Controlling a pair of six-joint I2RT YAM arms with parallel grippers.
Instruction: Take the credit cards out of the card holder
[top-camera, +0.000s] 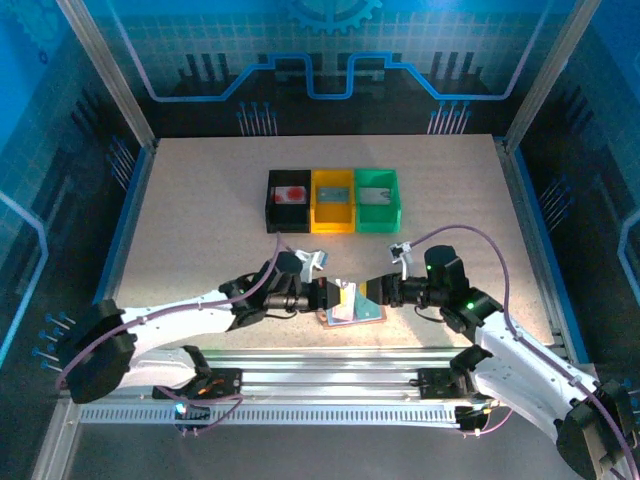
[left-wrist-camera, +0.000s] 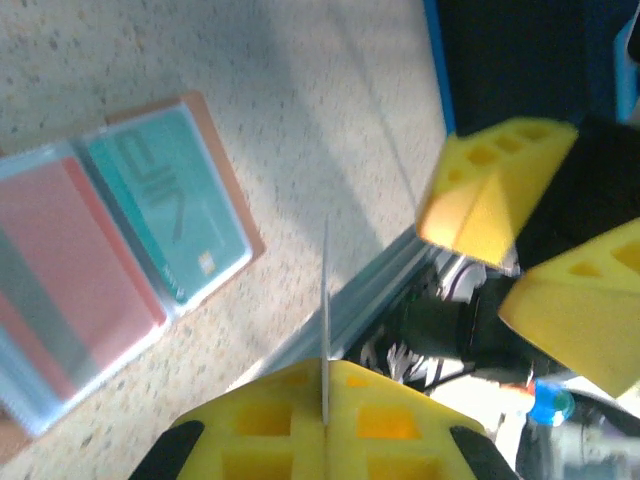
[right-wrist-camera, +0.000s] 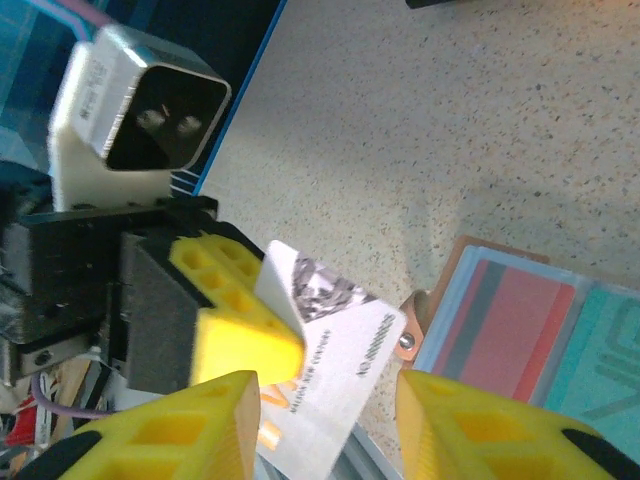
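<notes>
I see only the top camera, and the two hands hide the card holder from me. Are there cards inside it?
Observer: Yes. The card holder lies open on the table, with a red card and a teal card side by side in its sleeves.
Operator: And the white thing between the hands, what is it?
Observer: A white printed card. The left hand is shut on one end of it.
</notes>
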